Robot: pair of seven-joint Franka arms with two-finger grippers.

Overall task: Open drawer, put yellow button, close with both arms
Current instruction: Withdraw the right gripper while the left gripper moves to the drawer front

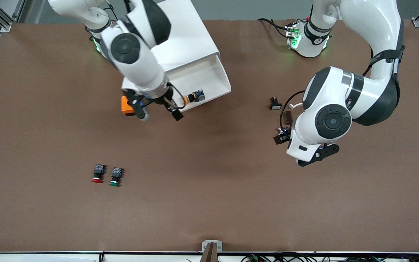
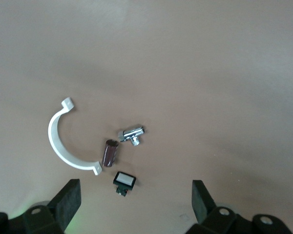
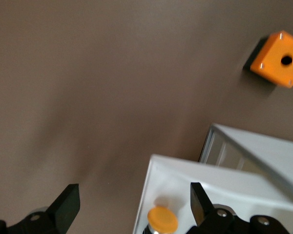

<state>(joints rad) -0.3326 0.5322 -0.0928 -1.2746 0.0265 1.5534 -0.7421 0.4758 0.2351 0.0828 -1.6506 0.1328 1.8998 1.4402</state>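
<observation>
Drawer [image 1: 209, 78]: uppermost tray of the white cabinet [image 1: 180, 32], standing pulled out toward the front camera. You still have to close it.

Yellow button [image 1: 194, 96]: lying inside the drawer at its front wall, cap toward the right arm's end of the table. In the right wrist view the cap [image 3: 162, 219] shows just inside the rim.

Right gripper [image 1: 158, 111]: over the table just off the drawer's front edge, jaws apart, holding nothing.

Left gripper [image 2: 134, 197]: over the table toward the left arm's end, well apart from the drawer, jaws apart and empty.

Step in hand, as judged: drawing the right gripper back from the drawer. Then bring each gripper to the drawer's front, one toward each end, and push evenly so the tray does not skew. Keep the right fingers [image 3: 66, 204] outside the rim, clear of the button.

Nearby: orange box [image 1: 127, 105] beside the drawer front, close under the right gripper; mind it on approach. Below the left gripper: white curved clamp [image 2: 63, 141], brown cylinder [image 2: 110, 152], metal fitting [image 2: 133, 135], small black switch [image 2: 124, 181]. Red-capped button [image 1: 98, 173] and green-capped button [image 1: 116, 177] sit together nearer the front camera, out of the way.
</observation>
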